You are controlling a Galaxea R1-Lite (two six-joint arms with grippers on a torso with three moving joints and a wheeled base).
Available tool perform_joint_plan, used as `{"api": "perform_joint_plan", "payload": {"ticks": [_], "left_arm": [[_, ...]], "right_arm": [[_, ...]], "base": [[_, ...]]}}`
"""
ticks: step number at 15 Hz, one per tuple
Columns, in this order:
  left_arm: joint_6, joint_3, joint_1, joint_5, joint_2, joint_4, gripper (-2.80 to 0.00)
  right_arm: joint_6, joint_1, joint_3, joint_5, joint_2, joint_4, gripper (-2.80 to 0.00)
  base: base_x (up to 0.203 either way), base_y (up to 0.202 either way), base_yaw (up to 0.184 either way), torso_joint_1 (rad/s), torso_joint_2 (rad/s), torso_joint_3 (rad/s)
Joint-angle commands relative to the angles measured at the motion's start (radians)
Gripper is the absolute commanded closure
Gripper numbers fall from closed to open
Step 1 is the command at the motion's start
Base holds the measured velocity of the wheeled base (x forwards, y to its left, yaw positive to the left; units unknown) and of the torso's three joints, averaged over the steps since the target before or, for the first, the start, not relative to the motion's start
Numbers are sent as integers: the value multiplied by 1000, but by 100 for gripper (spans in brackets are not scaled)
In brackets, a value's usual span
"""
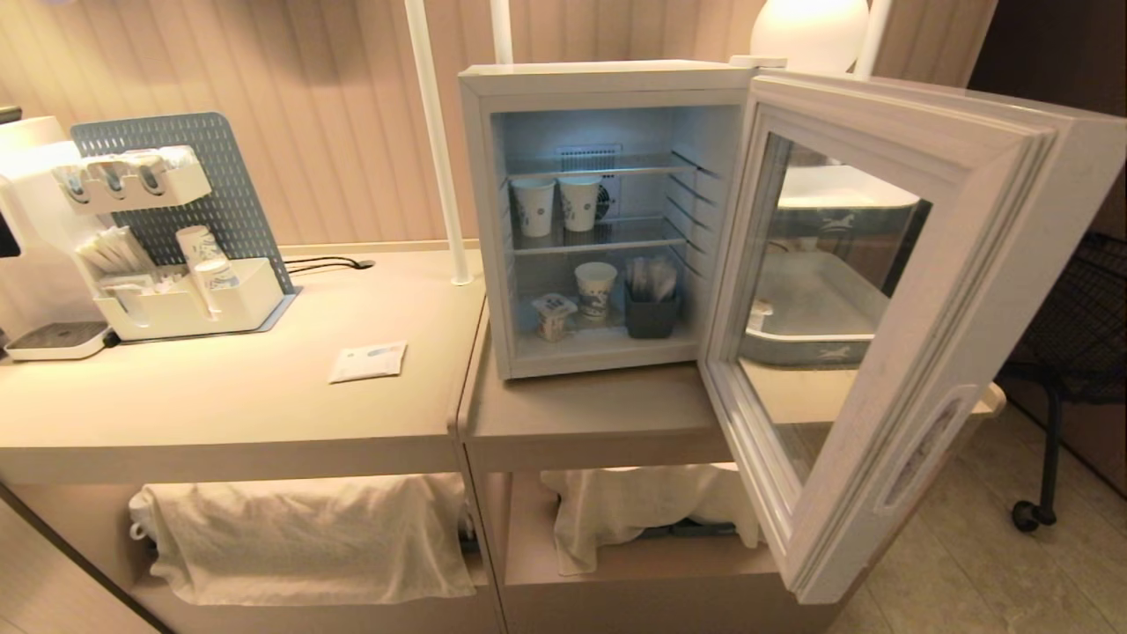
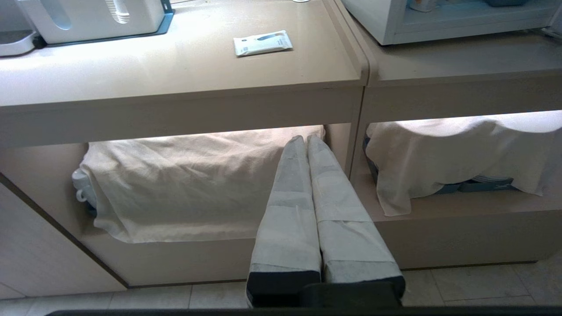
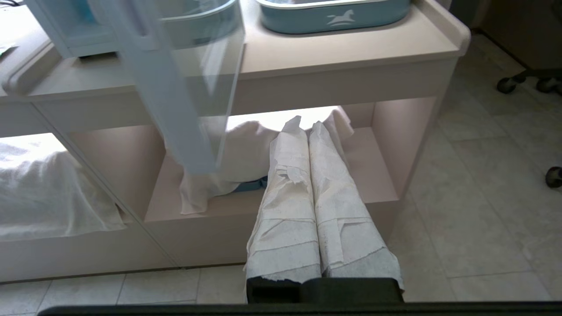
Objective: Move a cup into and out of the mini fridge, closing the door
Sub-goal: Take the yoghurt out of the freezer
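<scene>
The mini fridge (image 1: 607, 88) stands on the worktop (image 1: 581, 414) with the door (image 1: 889, 352) swung wide open; the cup (image 1: 554, 315) sits on the fridge floor at the front left, just beside a patterned paper cup (image 1: 596, 288); the left claw (image 2: 306, 139) and right claw (image 3: 306, 125) hang low before the lower shelves, both pressed closed and empty, well apart from the fridge

No words or numbers could be read. The blue tray (image 3: 333, 17) only had a small white horse picture.
</scene>
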Motion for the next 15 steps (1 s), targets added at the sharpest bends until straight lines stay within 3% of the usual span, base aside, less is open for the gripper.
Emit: {"api": "perform_joint_plan", "payload": {"ticks": [1, 15], "left_arm": [[0, 0, 0, 0, 2, 0, 0], [-10, 0, 0, 3, 2, -2, 0]], "right_arm": [[0, 0, -1, -1, 2, 0, 0], [0, 0, -1, -1, 2, 0, 0]], "base": [[0, 199, -4, 1, 7, 2], [0, 190, 1, 2, 3, 4]]}}
